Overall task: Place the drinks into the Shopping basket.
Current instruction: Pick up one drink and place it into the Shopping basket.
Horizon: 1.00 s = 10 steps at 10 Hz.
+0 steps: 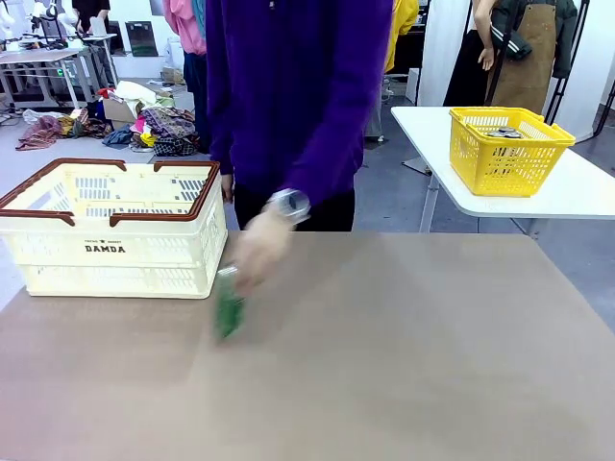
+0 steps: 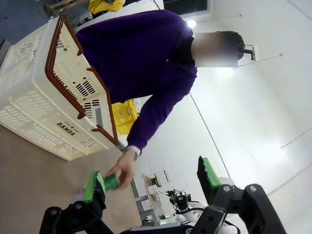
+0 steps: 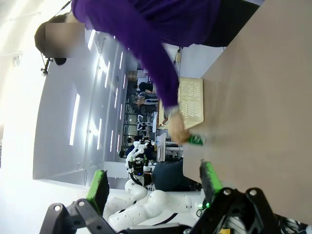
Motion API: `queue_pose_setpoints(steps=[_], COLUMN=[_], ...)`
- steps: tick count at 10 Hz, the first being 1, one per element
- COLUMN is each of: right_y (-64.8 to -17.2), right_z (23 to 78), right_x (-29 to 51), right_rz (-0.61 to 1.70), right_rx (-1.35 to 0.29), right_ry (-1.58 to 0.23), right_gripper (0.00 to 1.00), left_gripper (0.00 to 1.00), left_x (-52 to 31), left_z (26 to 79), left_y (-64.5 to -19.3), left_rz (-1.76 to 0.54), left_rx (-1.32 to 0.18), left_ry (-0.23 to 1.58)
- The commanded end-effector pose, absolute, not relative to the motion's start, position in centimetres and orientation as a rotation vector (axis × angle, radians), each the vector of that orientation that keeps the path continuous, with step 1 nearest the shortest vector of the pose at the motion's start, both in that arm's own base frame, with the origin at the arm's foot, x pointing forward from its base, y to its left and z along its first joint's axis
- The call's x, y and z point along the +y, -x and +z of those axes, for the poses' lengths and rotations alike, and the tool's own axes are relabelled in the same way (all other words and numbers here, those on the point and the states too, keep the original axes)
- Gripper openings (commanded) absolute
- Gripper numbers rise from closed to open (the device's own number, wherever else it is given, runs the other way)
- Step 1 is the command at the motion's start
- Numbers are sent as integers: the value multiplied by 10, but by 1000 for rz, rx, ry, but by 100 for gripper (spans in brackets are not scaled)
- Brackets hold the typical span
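A person in a purple sleeve reaches over the table and their hand [image 1: 259,252] holds a green drink can [image 1: 229,305] above the tabletop, just right of the Shopping basket [image 1: 115,230], a cream slatted crate with a brown rim marked DAMDA. The can is blurred. In the left wrist view the same can [image 2: 111,182] shows in the hand beside the Shopping basket [image 2: 44,92], and my left gripper [image 2: 151,183] stands open with nothing between its fingers. In the right wrist view my right gripper [image 3: 153,183] is open too, with the can [image 3: 196,140] far off.
A smaller yellow basket [image 1: 509,149] sits on a white side table [image 1: 577,192] at the back right. The brown tabletop [image 1: 404,365] spreads wide in front and to the right of the can.
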State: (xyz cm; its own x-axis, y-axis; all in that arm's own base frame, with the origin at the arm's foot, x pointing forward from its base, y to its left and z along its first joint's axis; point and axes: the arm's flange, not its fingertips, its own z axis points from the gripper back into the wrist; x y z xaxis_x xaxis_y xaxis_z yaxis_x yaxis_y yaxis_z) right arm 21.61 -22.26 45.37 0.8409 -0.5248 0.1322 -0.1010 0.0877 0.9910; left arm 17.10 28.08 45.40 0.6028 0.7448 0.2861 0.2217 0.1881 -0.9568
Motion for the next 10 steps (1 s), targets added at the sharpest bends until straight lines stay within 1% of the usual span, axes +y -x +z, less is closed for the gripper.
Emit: queue_pose_setpoints(steps=[1,10], right_y=[-217,-217], right_z=[459,459], right_x=[-223,-223], right_rz=[-344,-344], right_rx=[-538,-538], right_ry=[-1484,-1484], right_gripper=[100,100], left_gripper=[100,100], left_x=[278,278], left_z=[456,456], left_y=[-172,-172], left_rz=[447,447], left_rx=[-923,-923], left_ry=[1389,1389])
